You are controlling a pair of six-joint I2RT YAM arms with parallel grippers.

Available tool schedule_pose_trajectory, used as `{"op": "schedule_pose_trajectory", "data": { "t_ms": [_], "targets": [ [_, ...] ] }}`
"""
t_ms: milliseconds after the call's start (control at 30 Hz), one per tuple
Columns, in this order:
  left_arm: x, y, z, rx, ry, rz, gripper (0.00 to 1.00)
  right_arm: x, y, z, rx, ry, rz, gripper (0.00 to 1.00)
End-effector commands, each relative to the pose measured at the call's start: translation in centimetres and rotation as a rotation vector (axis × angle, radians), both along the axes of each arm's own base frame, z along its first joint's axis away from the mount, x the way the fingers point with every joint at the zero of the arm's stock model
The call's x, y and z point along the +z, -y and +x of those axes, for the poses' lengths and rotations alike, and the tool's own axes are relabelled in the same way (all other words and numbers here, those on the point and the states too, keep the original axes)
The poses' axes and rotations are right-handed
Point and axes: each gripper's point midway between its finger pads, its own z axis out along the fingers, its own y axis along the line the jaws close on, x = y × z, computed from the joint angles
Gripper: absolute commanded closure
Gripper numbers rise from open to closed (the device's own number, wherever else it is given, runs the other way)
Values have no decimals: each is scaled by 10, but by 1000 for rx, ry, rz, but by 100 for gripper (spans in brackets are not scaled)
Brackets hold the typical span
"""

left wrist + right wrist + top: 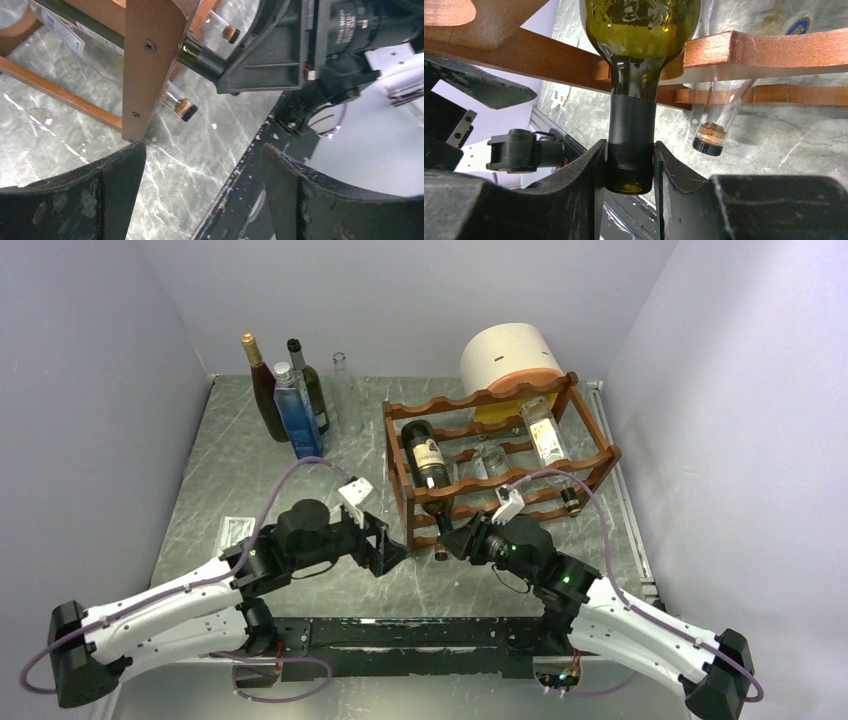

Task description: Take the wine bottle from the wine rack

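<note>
The reddish-brown wine rack (pixel 480 400) stands on the right half of the table. A dark green wine bottle (pixel 428 465) lies in its left bay, neck pointing towards the arms. My right gripper (pixel 458 537) is shut on the end of that neck; in the right wrist view the fingers (pixel 630 167) press both sides of the black-capped neck (pixel 630 125), below the rack's rail (pixel 774 47). My left gripper (pixel 392 550) is open and empty just left of the rack's front post (pixel 147 65), its fingers spread (pixel 202 195) over the table.
Clear bottles (pixel 545 435) lie in other rack bays; a corked one (pixel 711 135) hangs beside the held neck. A white-and-orange cylinder (pixel 510 360) stands behind the rack. Standing bottles (pixel 285 390) and a glass (pixel 340 370) are at back left. A packet (pixel 235 532) lies front left.
</note>
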Motion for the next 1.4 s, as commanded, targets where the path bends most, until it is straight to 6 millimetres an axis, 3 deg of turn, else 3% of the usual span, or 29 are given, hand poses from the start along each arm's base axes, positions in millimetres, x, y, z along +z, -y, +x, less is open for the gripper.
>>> {"op": "schedule_pose_trajectory", "data": {
  "t_ms": [0, 233, 467, 733, 1067, 1367],
  "targets": [
    [23, 6, 32, 146, 158, -35, 18, -3, 5, -10, 20, -21, -24, 100],
    [8, 21, 49, 208, 123, -38, 36, 4, 7, -10, 25, -3, -33, 100],
    [4, 22, 67, 314, 87, -39, 46, 5, -5, -16, 92, -8, -15, 100],
    [-3, 15, 90, 440, 56, 21, 49, -1, -9, -26, 141, -81, -46, 100],
    [-9, 5, 112, 485, 26, 35, 49, 4, 12, -41, 116, -152, -82, 100],
    [-9, 5, 123, 477, 19, 43, 50, -9, 22, -53, 123, -195, -106, 100]
  ]
}}
